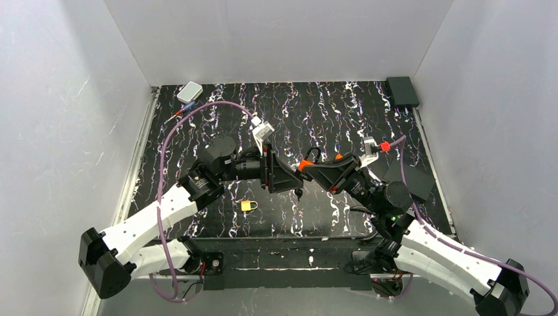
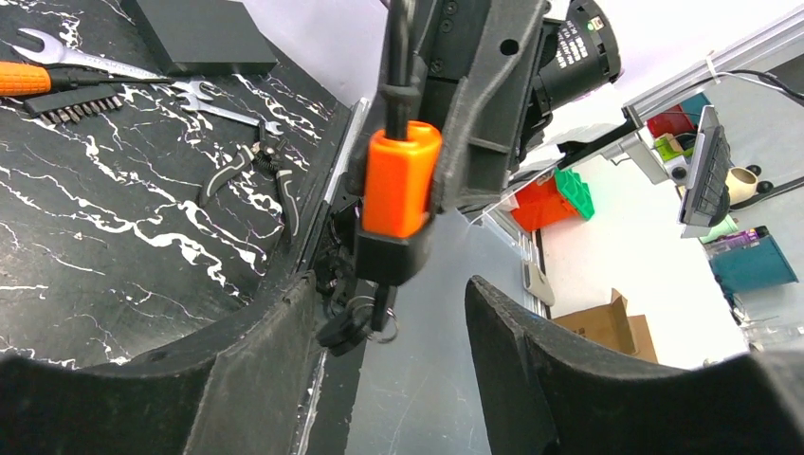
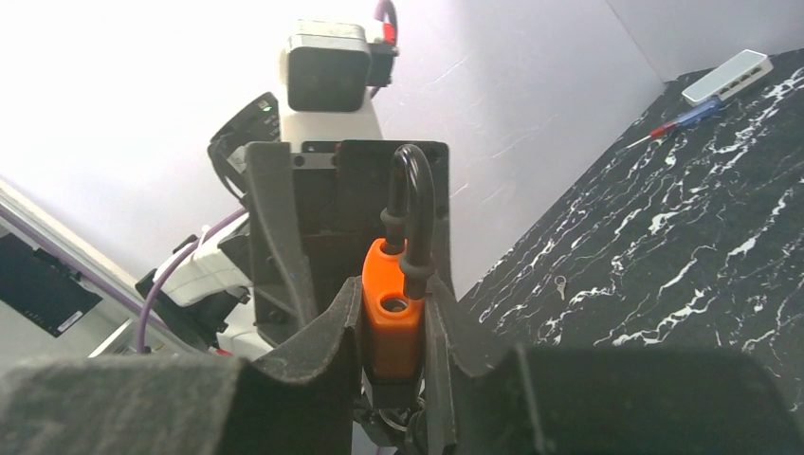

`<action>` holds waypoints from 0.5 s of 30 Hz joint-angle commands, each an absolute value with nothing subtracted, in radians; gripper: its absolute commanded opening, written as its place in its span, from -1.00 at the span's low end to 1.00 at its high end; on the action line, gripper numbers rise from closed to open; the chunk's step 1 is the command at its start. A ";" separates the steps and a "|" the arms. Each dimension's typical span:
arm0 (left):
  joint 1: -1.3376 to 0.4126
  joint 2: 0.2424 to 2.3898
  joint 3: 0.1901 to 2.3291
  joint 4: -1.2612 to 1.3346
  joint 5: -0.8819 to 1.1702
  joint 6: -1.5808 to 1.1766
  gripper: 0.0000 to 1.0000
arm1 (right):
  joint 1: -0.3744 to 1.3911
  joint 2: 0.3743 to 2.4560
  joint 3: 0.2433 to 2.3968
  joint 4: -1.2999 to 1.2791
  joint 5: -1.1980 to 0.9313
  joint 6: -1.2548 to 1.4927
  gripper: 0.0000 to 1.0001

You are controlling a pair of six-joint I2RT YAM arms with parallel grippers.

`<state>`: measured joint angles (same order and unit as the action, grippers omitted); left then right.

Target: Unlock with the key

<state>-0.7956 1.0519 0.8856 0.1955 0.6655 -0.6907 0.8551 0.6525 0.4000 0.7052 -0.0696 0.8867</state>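
Plainly, my right gripper (image 3: pixel 393 318) is clamped on the flanks of the orange padlock (image 3: pixel 389 332), holding it up off the table (image 1: pixel 329 112) with the black shackle (image 3: pixel 414 204) pointing back toward my wrist camera. My left gripper (image 2: pixel 389 289) is spread wide and empty, and its fingers (image 2: pixel 237 370) stand either side of the lock's lower end without touching it. The key (image 2: pixel 351 327) is the small dark piece at the underside of the padlock, with a thin ring beside it. It looks seated in the keyway, though I cannot tell how deep. I judge it light, stiff and thin: a metal sliver that will not give, but could slip between flat pads or bend if I lever it sideways. The place to take it is the flat bow, pads square on its two broad faces and close to the lock body, so that rolling my wrist turns the blade about its own axis. The padlock seems hard, compact and probably slick-skinned, so my right grip must resist that torque. A small yellow padlock (image 1: pixel 249 206) lies on the table, well apart, and has no part in this.
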 commanded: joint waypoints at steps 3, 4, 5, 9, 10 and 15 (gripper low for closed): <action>-0.793 1.081 0.933 0.273 0.703 -0.726 0.06 | 0.859 0.682 0.475 0.873 -0.112 0.905 -0.97; -0.793 1.084 0.933 0.279 0.703 -0.730 0.04 | 0.859 0.689 0.476 0.879 -0.117 0.909 -0.97; -0.793 1.085 0.933 0.284 0.704 -0.733 -0.01 | 0.859 0.697 0.477 0.887 -0.121 0.911 -0.97; -0.793 1.090 0.933 0.300 0.708 -0.743 -0.08 | 0.859 0.715 0.479 0.908 -0.134 0.917 -0.97; -0.793 1.091 0.934 0.303 0.708 -0.746 -0.10 | 0.859 0.718 0.479 0.911 -0.136 0.916 -0.97; -0.793 1.107 0.934 0.314 0.723 -0.758 -0.45 | 0.859 0.725 0.468 0.937 -0.137 0.922 -0.97</action>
